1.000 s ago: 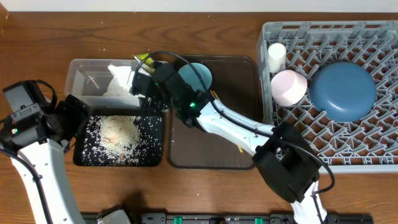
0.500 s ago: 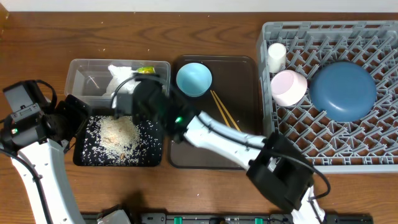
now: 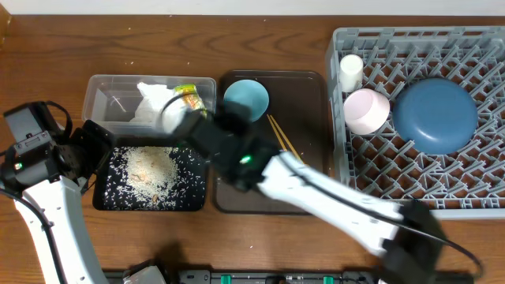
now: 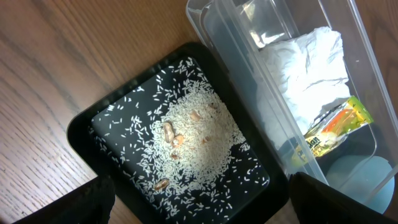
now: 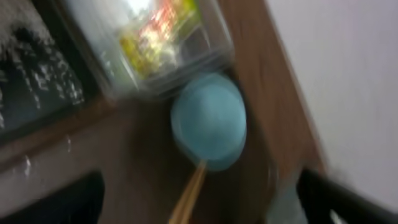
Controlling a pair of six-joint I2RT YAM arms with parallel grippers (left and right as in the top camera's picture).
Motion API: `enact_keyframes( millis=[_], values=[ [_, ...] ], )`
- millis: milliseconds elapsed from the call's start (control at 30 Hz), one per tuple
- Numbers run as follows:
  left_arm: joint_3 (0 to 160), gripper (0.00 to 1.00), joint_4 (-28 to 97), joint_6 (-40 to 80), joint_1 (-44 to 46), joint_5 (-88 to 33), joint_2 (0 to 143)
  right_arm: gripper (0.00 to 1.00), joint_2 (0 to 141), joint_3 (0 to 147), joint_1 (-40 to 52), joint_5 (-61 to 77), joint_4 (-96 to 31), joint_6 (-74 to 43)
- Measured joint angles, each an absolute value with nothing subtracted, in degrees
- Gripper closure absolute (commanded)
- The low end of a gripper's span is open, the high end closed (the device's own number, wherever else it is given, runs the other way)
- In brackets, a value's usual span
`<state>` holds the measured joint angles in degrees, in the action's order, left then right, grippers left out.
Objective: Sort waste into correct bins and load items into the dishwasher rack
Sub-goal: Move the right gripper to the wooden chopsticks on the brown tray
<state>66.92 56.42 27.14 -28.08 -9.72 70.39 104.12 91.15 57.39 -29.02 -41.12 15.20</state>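
The clear tub (image 3: 110, 99) holds the crumpled napkin (image 3: 151, 101) and the yellow-green wrapper (image 3: 188, 93). In front of it, the black tray (image 3: 102, 201) is covered with loose rice (image 3: 150, 167). My left gripper (image 3: 87, 146) hovers open at that tray's left end; in the left wrist view its jaws (image 4: 199, 211) stand wide over the rice (image 4: 193, 134). My right gripper (image 3: 189, 122), blurred by motion, is open and empty near the tub's right end. The right wrist view shows the light-blue bowl (image 5: 208, 121) and chopsticks (image 5: 189, 193) ahead.
The light-blue bowl (image 3: 246, 99) and chopsticks (image 3: 278, 132) lie on the brown serving tray (image 3: 237, 197). The grey rack (image 3: 473, 55) at right holds the dark-blue plate (image 3: 435, 114), a pale pink bowl (image 3: 366, 110) and a cream cup (image 3: 351, 71).
My right arm let the wrapper go into the clear tub, then swung back and up. The left arm has not moved.
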Motion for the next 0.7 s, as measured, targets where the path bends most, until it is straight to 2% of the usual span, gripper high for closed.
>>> enact_keyframes(
  millis=[67,167,200,267,300,433,600,700],
  values=[
    [66.92,0.08,56.42,27.14,-28.08,-9.72,70.39,0.19,100.55,91.31,54.52,-28.8,-49.45,8.03],
    [66.92,0.08,56.45,27.14,-28.08,-9.72,70.39,0.47,96.75,91.44,49.5,-25.98,-60.47,0.97],
    [66.92,0.08,56.42,27.14,-28.08,-9.72,70.39,0.58,95.96,91.46,47.72,-24.56,-63.42,-0.95],
    [66.92,0.08,56.45,27.14,-28.08,-9.72,70.39,0.93,95.39,91.55,45.08,-21.37,-68.03,-3.25],
    [66.92,0.08,56.47,27.14,-28.08,-9.72,70.39,0.99,95.39,91.53,43.92,-19.73,-69.87,-4.19],
    [66.92,0.08,56.42,27.14,-28.08,-9.72,70.39,0.99,95.44,89.21,40.29,-13.5,-70.74,-6.44],
    [66.92,0.08,56.42,27.14,-28.08,-9.72,70.39,0.98,95.5,81.6,39.53,-7.22,-62.81,-7.25],
    [66.92,0.08,56.42,27.14,-28.08,-9.72,70.39,0.82,95.57,76.36,39.55,-4.19,-56.51,-7.81]
  ],
)
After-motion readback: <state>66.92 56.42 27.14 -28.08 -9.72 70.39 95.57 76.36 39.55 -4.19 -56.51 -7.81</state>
